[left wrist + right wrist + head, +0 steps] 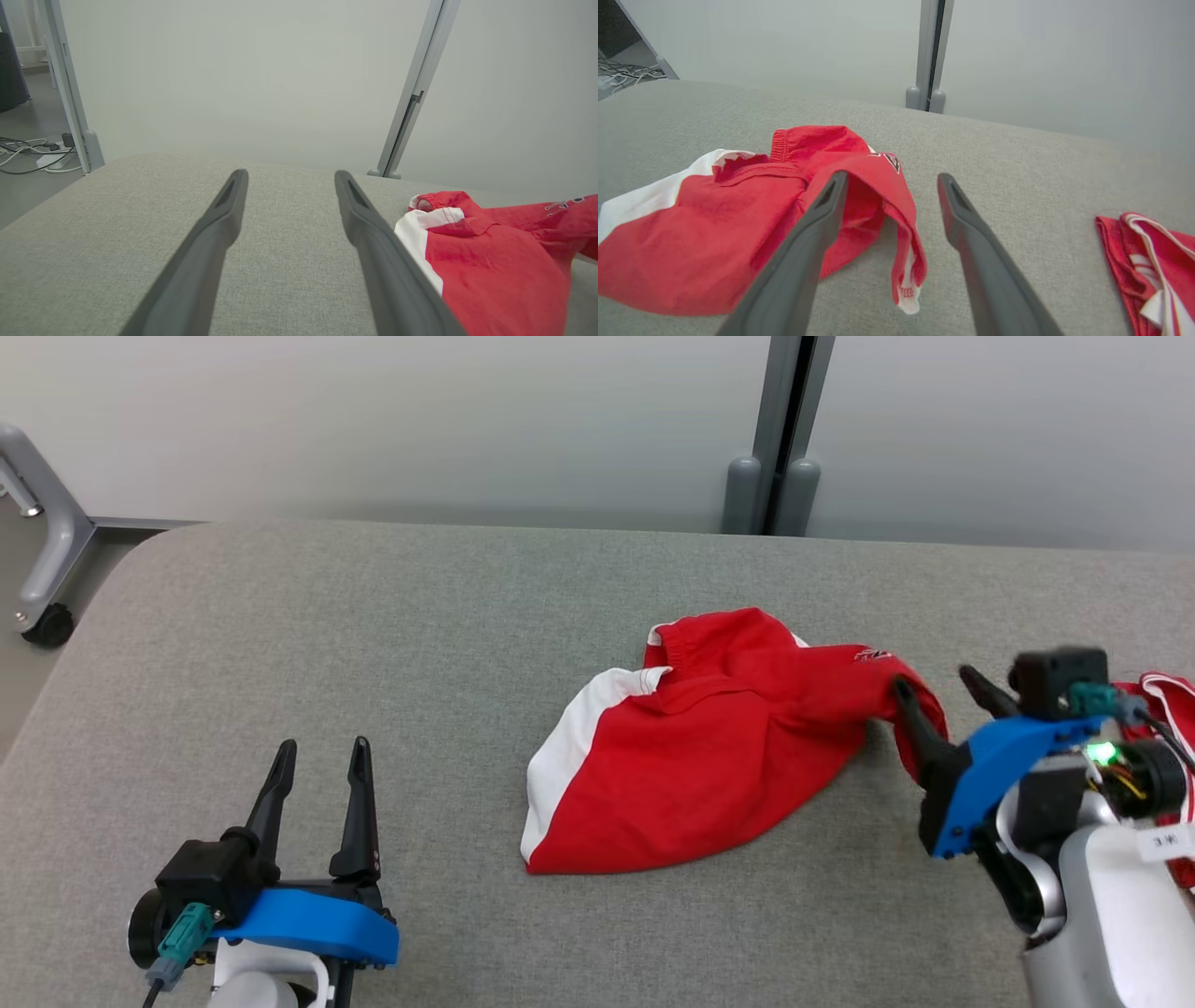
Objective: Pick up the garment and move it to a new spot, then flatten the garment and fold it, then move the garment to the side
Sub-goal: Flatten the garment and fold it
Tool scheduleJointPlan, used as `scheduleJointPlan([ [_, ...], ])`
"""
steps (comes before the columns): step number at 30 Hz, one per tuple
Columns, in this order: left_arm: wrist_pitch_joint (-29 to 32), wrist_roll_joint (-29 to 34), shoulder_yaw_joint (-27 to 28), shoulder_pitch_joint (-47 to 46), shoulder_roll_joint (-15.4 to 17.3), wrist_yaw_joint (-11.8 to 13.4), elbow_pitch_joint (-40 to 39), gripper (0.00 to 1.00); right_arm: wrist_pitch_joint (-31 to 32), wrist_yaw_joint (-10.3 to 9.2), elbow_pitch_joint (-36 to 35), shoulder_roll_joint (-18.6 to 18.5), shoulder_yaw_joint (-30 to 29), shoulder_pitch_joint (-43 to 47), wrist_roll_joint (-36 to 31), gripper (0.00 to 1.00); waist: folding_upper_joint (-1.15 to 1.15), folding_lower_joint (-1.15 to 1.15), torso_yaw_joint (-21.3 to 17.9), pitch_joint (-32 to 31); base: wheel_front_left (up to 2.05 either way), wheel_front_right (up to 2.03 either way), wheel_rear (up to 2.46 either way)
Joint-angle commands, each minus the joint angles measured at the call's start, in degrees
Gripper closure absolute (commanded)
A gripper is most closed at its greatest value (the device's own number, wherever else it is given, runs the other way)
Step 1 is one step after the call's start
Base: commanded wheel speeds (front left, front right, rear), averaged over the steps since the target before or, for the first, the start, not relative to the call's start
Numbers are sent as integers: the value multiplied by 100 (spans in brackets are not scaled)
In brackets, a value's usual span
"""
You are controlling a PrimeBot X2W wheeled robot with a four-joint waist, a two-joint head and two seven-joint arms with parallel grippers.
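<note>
Red-white garment (691, 756) crumpled on tabletop (373, 616), centre toward 3 o'clock; likely light, limp, slippery. At its 3 o'clock end right hand (934, 679) spread, pinching nothing; left hand (324, 745) spread, 8 o'clock. Best grabbed by hem corners.

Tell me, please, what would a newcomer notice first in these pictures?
The red and white garment lies crumpled in the middle of the grey table. The right gripper stands open at its right end, a fold of cloth seemingly draped over one finger. The left gripper is open at the lower left, apart from it.
</note>
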Motion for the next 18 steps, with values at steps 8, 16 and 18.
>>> scheduleJointPlan([
  [8,-31,62,-57,-190,-61,-74,-56,0,1303,3,-1140,210,797,-419,298,0,0,0,216,244,0,0,0],
  [16,-30,158,-226,-528,-184,-164,25,0,1666,3,437,300,1066,-1300,600,0,0,0,661,628,0,0,0],
  [18,-30,198,-250,-620,-211,-177,43,0,1591,3,789,305,1126,-1467,904,0,0,0,763,717,0,0,0],
])
